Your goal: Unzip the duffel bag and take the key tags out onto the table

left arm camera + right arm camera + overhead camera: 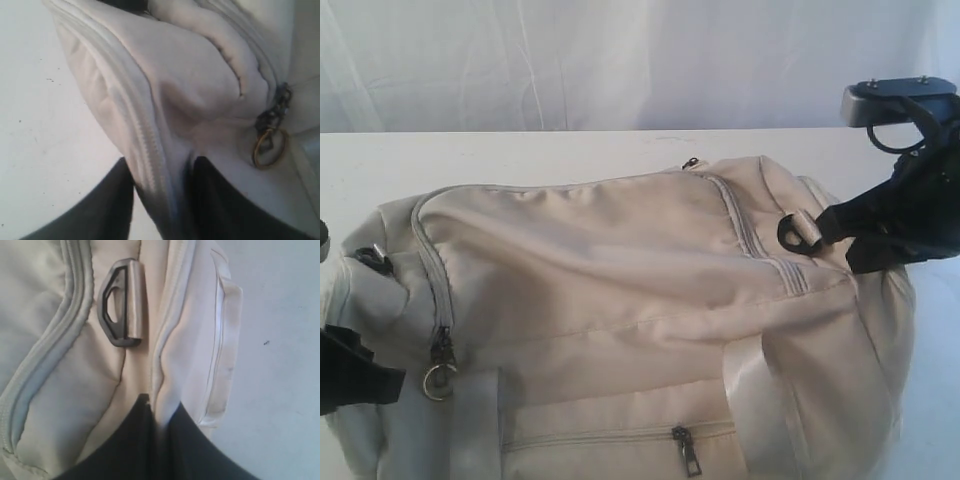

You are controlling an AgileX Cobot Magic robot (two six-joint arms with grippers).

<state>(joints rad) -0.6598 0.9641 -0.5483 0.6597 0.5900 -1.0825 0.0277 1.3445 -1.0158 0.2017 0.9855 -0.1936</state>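
the white table (520,160) fills the room in front of me, with a pale draped curtain (620,60) hanging behind its far edge. the duffel bag (620,270) lies on its side across most of the table, beige and slumped, its long curved top zip looking closed all the way round.

the right gripper (160,405) is at the bag's right end, its two dark fingers pressed together on a raised seam of the fabric. the left gripper (162,162) is at the opposite end, its fingers partway apart with a fold of bag and zip tape filling the gap. i cannot tell whether they are squeezing it.

a black strap ring (800,232) sits just beside the right gripper. the main zipper pull (440,368), with its metal ring, hangs near the left gripper, and a smaller pocket pull (688,450) lies on the front face.
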